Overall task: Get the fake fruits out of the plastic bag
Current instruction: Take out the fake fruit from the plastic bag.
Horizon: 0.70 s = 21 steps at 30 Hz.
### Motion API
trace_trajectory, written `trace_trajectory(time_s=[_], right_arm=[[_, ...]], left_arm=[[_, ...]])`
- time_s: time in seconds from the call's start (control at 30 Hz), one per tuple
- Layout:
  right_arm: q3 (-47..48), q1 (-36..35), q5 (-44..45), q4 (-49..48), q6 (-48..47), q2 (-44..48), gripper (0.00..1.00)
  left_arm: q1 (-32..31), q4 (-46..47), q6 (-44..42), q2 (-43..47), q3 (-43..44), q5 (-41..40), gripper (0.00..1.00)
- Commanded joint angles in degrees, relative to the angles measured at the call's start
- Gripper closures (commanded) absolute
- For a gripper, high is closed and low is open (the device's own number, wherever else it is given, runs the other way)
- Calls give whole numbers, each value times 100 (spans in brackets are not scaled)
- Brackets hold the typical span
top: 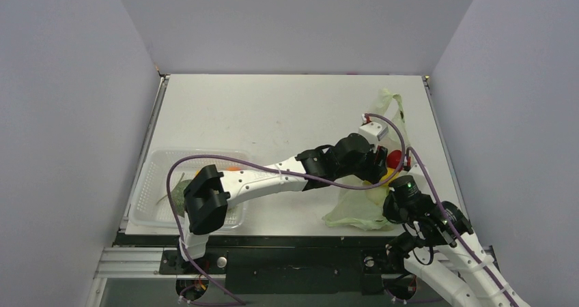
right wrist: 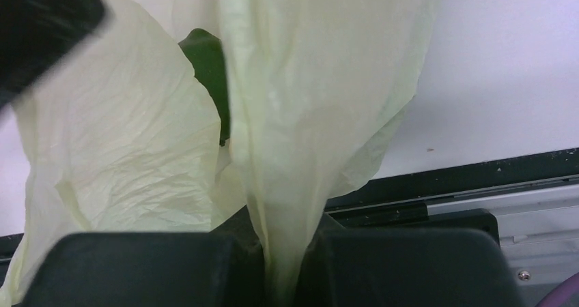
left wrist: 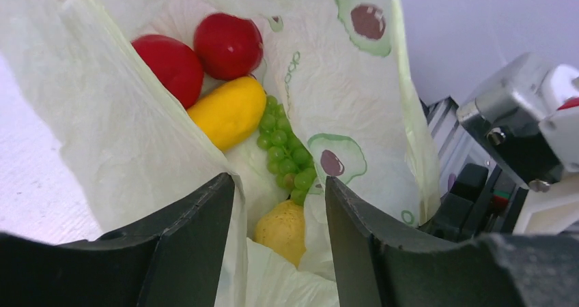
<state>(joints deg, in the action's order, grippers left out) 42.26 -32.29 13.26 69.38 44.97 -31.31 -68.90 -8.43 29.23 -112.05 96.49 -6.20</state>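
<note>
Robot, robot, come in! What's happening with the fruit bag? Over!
Left gripper open at mouth of plastic bag. Right gripper shut on it. Fake fruits inside, none gripped. Path looks clear.

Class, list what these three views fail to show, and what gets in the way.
Top view: the left arm covers much of what lies in the basket and the mouth of the plastic bag.
Left wrist view: bag folds half bury the pale fruit before the open left claw; anything beneath is hidden.
Right wrist view: the bag, pinched in the right claw, blocks most of the fruit.
</note>
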Motion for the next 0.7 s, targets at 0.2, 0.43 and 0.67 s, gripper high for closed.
trace_trajectory(time_s=[0.2,0.43,0.67], right_arm=[[500,-26,348,-1,-51,439,100],[571,-23,407,10,-202,547,100],[432,-23,348,-101,-163,686,100]], left_arm=[[35,-676,562,1462,-390,-1521,46],[26,-408,657,1701,-767,-1145,38],[14,285,668,459,-95,88,65]])
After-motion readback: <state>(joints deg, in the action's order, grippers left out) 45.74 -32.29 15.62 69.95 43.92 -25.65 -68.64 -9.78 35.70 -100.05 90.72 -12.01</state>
